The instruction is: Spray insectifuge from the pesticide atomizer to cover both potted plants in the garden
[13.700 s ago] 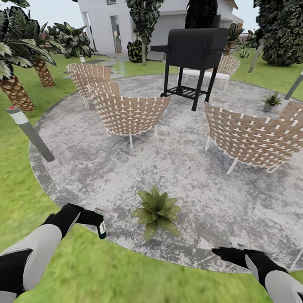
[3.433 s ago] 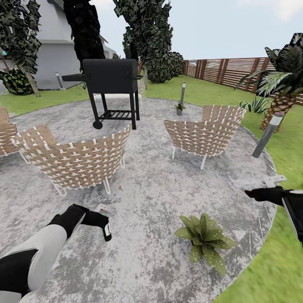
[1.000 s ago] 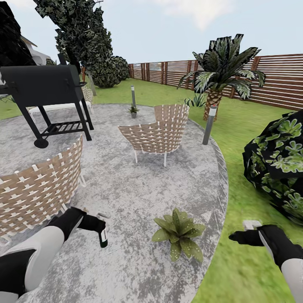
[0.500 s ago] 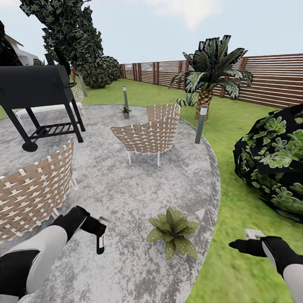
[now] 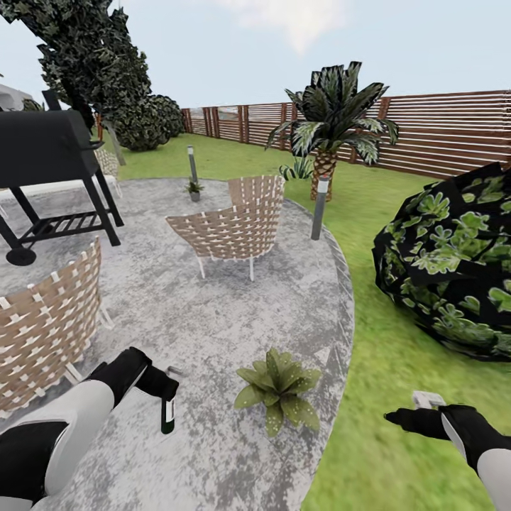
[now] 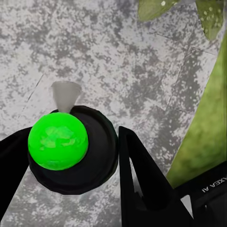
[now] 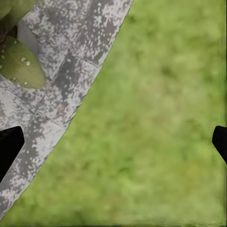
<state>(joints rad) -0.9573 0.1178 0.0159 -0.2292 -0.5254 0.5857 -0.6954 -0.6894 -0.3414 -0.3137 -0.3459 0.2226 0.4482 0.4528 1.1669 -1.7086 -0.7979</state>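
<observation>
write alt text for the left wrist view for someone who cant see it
The left claw is shut on the pesticide atomizer, seen from above with a bright green dot on its dark head, over the grey patio. Leaves of a potted plant and a strip of lawn edge the frame.

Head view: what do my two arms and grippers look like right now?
Both arms have smooth light-grey forearm shells that end in black wrist sections. The left gripper is black, and in the left wrist view its fingers are thick matte-black wedges, with white lettering on the black housing beside them. The right gripper is black too, with a small pale block on top of its wrist. No cables show.
</observation>
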